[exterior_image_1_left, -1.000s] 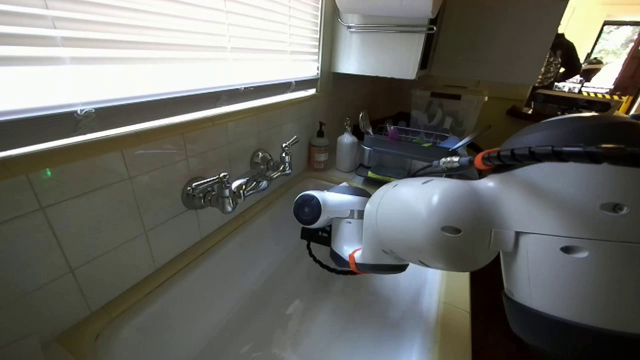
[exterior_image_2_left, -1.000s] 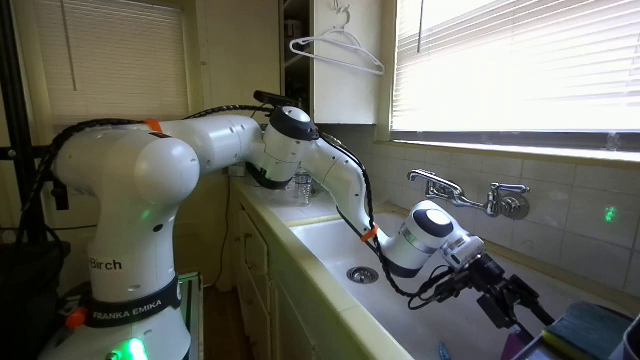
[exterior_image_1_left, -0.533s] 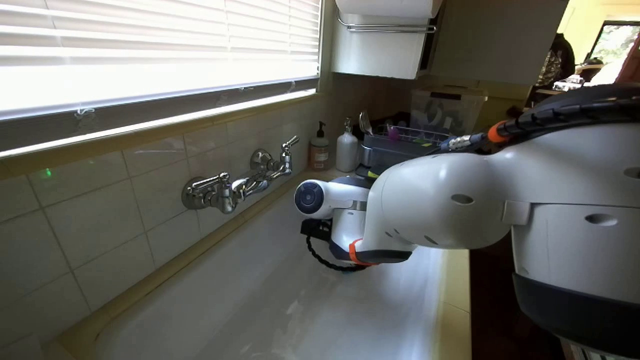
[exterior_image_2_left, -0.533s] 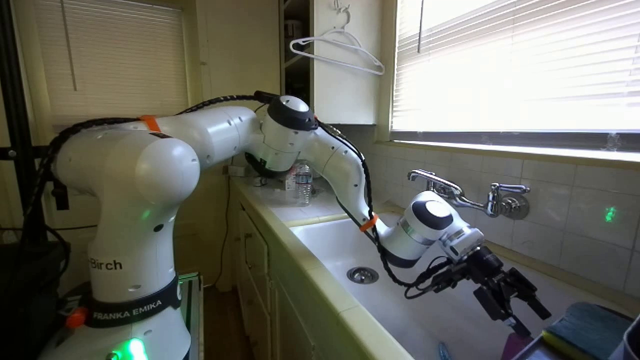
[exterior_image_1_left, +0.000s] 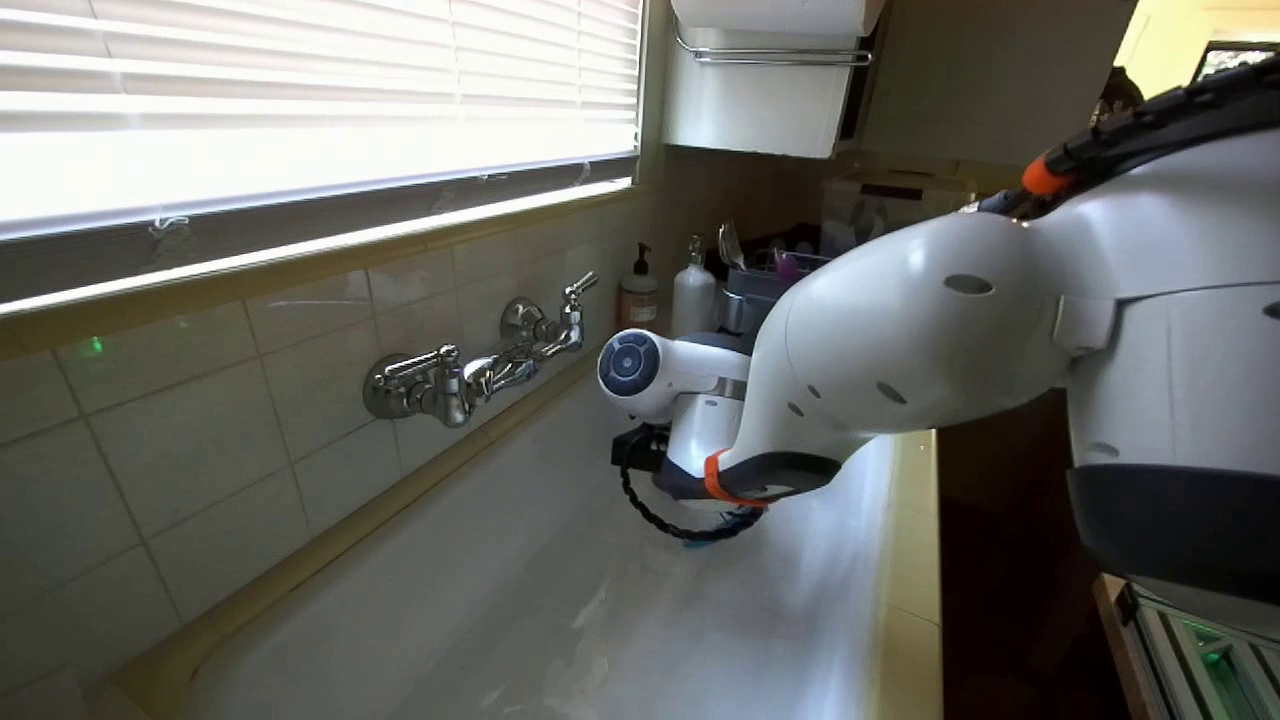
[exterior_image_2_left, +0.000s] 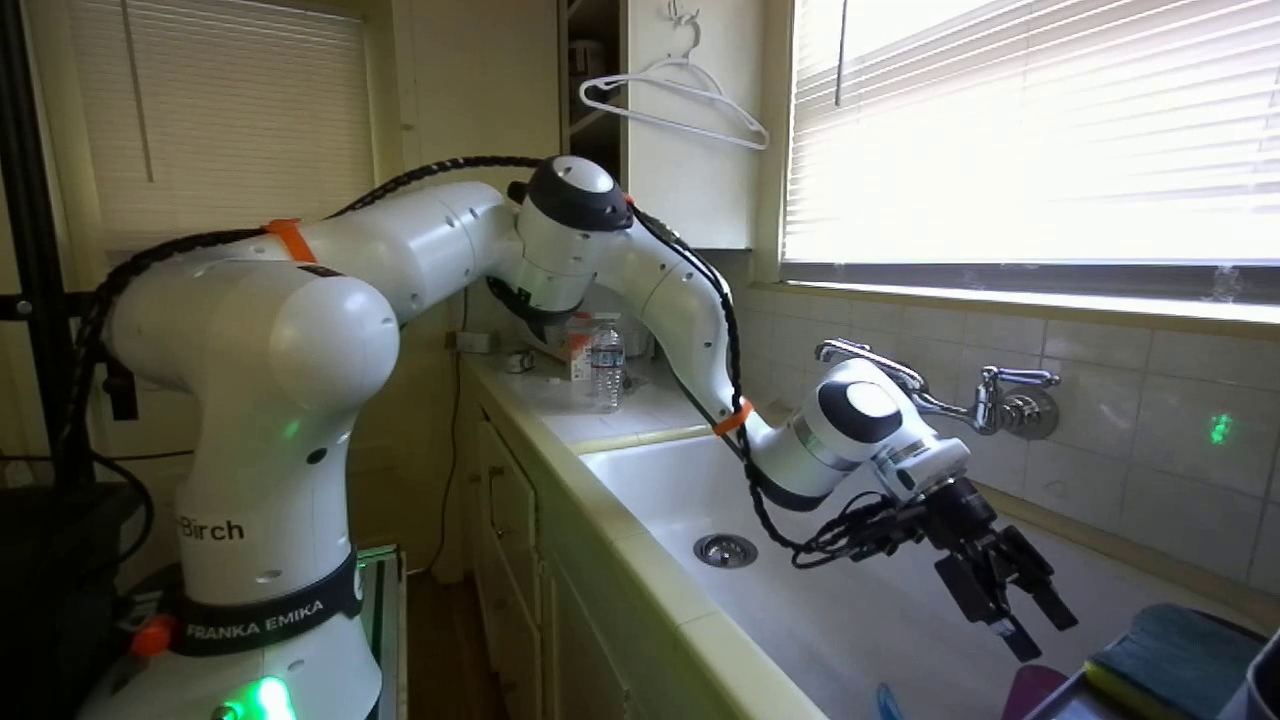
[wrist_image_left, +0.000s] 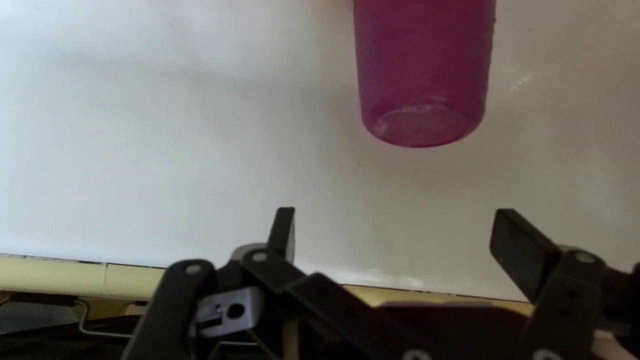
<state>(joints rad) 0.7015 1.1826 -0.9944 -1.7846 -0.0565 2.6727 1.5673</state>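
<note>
From the left in the wrist view, one finger (wrist_image_left: 282, 232) of the end effector (wrist_image_left: 395, 214) stands first; next the purple cup (wrist_image_left: 425, 72) in the white sink (wrist_image_left: 150, 175), beyond both tips and apart from them, base turned their way; then the opposite finger (wrist_image_left: 525, 255), spread wide from the first.

White kitchen sink (exterior_image_2_left: 850, 630) and tiled counter (exterior_image_2_left: 548, 412)

Resting directly in the sink: a purple cup (wrist_image_left: 422, 70) and a blue item (exterior_image_2_left: 888, 703), visible only in part. Standing on the counter: a clear water bottle (exterior_image_2_left: 606, 368) and, near it, a carton (exterior_image_2_left: 579, 356).
</note>
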